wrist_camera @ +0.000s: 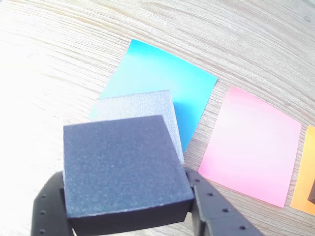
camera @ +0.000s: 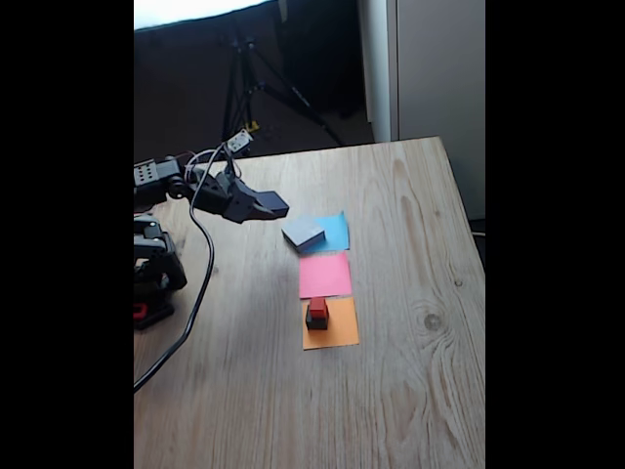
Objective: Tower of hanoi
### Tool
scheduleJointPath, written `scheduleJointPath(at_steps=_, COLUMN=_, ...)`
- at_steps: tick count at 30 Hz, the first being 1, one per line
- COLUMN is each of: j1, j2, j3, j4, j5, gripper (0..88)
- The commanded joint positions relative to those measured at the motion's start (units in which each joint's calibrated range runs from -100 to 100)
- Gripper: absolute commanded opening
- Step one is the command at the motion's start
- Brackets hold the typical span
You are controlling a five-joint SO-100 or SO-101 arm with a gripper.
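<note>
1. Wood-grain table carries three paper squares in a row: blue square toward the far edge, pink square in the middle, orange square toward the near edge.
2. My gripper hangs above the table near its left edge in the fixed view, just left of the blue square.
3. In the wrist view my fingers are clamped on the medium block, dark and held clear of the table.
4. The grey block lies flat on the blue square's left part.
5. On the orange square's far edge the small black cube stands with the red cube on top.
</note>
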Motion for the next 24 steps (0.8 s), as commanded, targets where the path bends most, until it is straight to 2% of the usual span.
scheduleJointPath(at_steps=1, j1=-0.7, j2=2.6, j3=5.8, j4=-14.4, j5=1.0, gripper=18.3)
scheduleJointPath(at_steps=9, j1=-0.6, j2=13.8, j3=12.4, j4=-35.6, j5=1.0, gripper=18.5)
scheduleJointPath(at_steps=24, j1=-0.7, j2=33.8, j3=17.5, j4=-66.4, j5=1.0, gripper=18.6)
